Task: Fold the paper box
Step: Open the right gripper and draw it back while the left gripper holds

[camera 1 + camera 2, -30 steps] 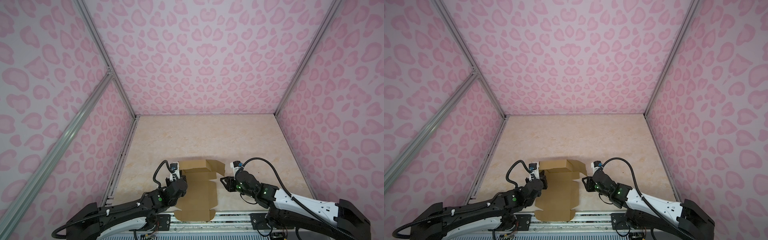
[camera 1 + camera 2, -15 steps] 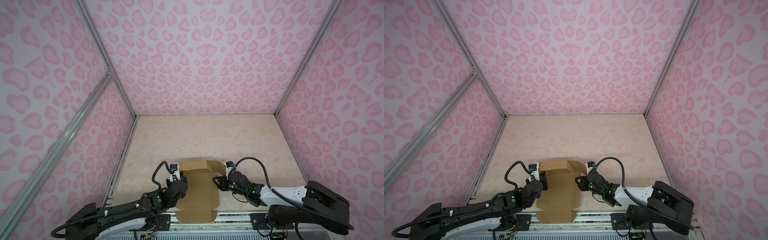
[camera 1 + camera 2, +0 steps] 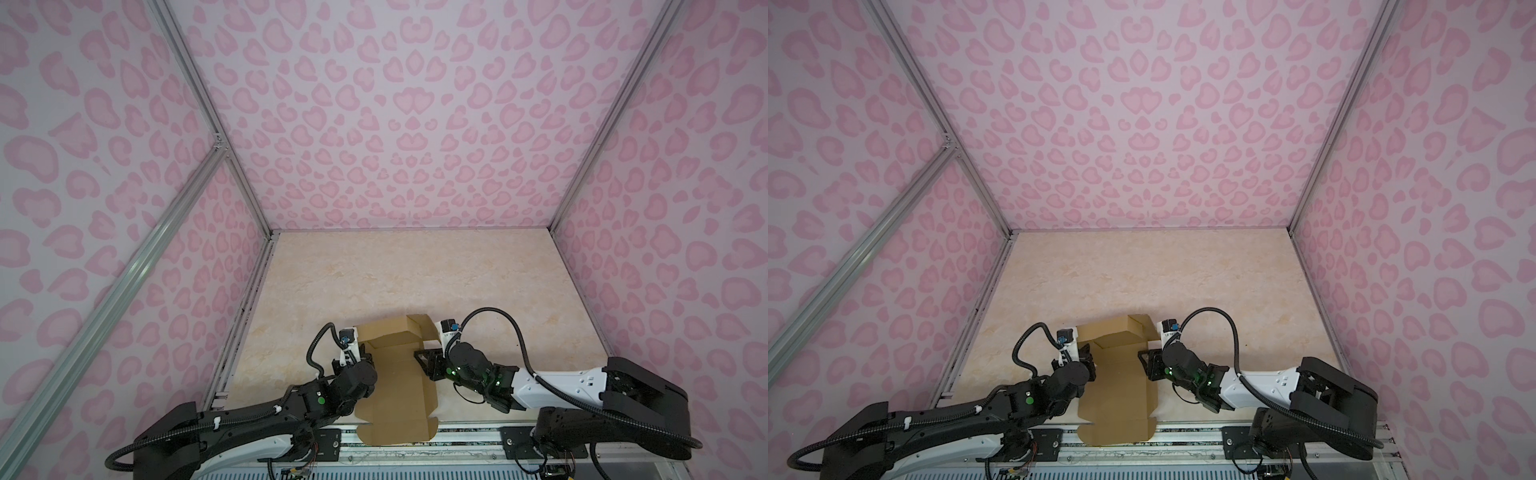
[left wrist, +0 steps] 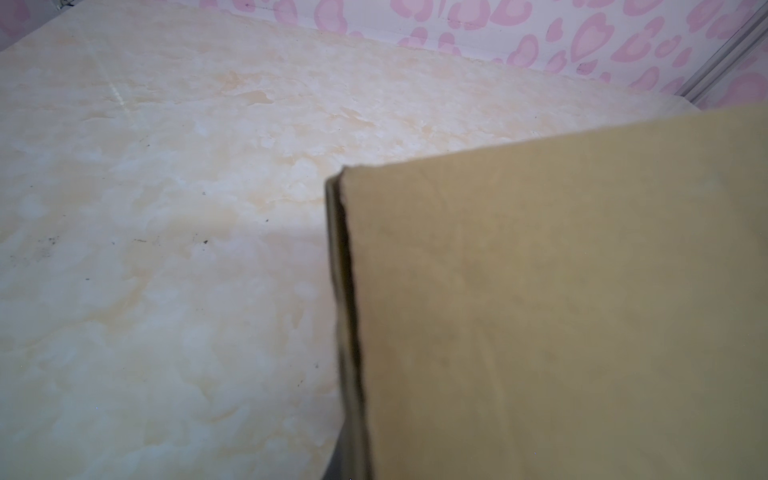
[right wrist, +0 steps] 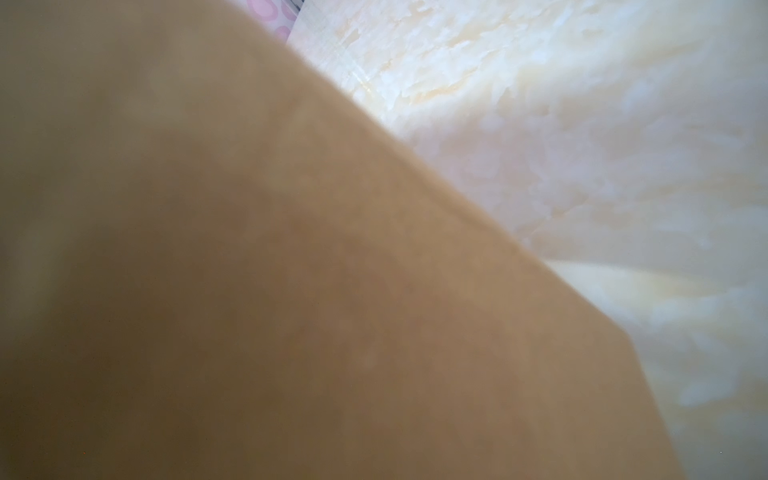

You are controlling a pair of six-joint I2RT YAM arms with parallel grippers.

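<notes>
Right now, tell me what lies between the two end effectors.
Only the paper box: in both top views its brown panel spans the gap between the left end effector and the right end effector.

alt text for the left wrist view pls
A brown paper box panel fills one side of the frame up close, its doubled cardboard edge facing the camera. Behind it lies a cream marbled table, with a pink-patterned wall at the far end.

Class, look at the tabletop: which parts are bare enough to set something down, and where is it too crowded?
Bare: the far half of the table, from the back wall to the paper box, and strips beside each side wall. Crowded: the near middle, where the box overhangs the front edge, with the left pincer and right pincer against its sides.
</notes>
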